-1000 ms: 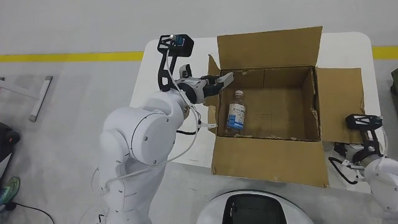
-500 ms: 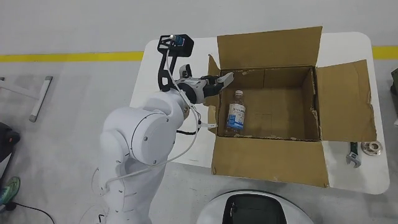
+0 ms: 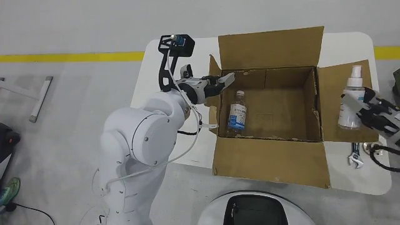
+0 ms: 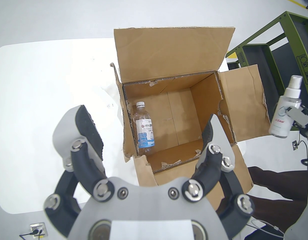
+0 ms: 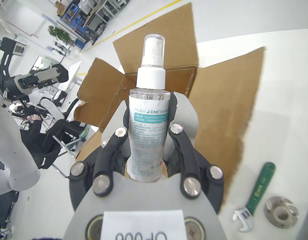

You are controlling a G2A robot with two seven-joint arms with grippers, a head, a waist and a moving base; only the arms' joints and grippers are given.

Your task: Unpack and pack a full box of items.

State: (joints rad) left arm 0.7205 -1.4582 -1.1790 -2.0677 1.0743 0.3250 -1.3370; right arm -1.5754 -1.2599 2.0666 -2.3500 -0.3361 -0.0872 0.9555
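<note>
An open cardboard box (image 3: pixel 269 159) stands on the white table (image 3: pixel 181 56). A clear water bottle (image 3: pixel 237 111) with a blue label lies inside against the box's left wall, also seen as the bottle (image 4: pixel 144 131) in the left wrist view. My left gripper (image 3: pixel 222 82) hovers open over that left edge, and nothing sits between its fingers (image 4: pixel 89 126). My right gripper (image 3: pixel 369 109) is shut on a spray bottle (image 3: pixel 351 103) above the box's right flap. The spray bottle (image 5: pixel 149 116) stands upright, nozzle up, between the right gripper (image 5: pixel 150 106) fingers.
A green-handled wrench (image 5: pixel 259 186) and a metal flange (image 5: pixel 280 212) lie on the table beside the right flap (image 5: pixel 226 106). The wrench (image 3: pixel 354 155) sits near the table's right front corner. A green cart (image 4: pixel 281 41) stands beyond the table.
My right arm, low at the table's right front corner a second ago and then out of view, now holds the spray bottle over the right flap. The left arm has not moved.
</note>
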